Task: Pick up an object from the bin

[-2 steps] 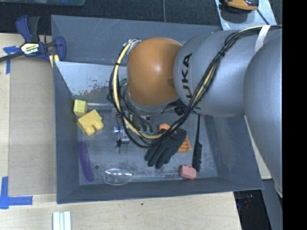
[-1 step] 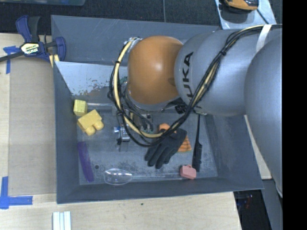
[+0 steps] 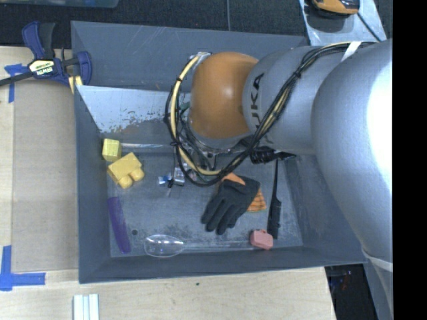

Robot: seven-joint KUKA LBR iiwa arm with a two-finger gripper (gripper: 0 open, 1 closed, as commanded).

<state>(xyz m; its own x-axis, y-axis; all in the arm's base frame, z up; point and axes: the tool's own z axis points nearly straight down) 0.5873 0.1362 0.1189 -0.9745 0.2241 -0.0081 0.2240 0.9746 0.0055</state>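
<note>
End effector (image 3: 172, 179) low over bin (image 3: 90, 212) floor, open or closed state cannot be told, nearest thing yellow block (image 3: 125, 169) just beside it toward view left, black glove (image 3: 230, 202) toward view right.

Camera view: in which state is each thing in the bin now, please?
Glove: lies flat, free, partly over an orange thing.
Spoon: lies along the lower wall, bowl left.
Purple stick: lies flat by the left wall.
Yellow block: lies flat, free.
Yellow cube: rests near the block.
Pen: lies flat, right of the glove.
Eraser: lies by the pen's end.
</note>
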